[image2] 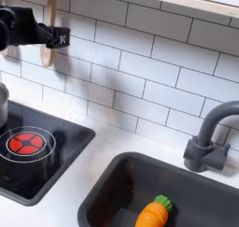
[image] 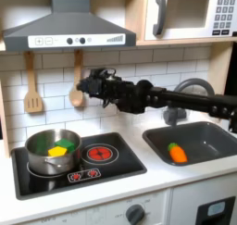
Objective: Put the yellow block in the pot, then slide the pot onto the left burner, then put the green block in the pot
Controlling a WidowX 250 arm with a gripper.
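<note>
Arm reaches in horiz. from the first exterior view's right, raised high. Gripper (image: 86, 84) at its far end, pointing to the first exterior view's left, nothing held; jaws' gap can't be made out.

Pot (image: 53, 151) blocks one burner; other burner (image: 100, 154) free.

Both exterior views: bright, even, diffuse lighting; soft low-resolution blur throughout; faint glare on glossy stovetop (image2: 37, 161).
</note>
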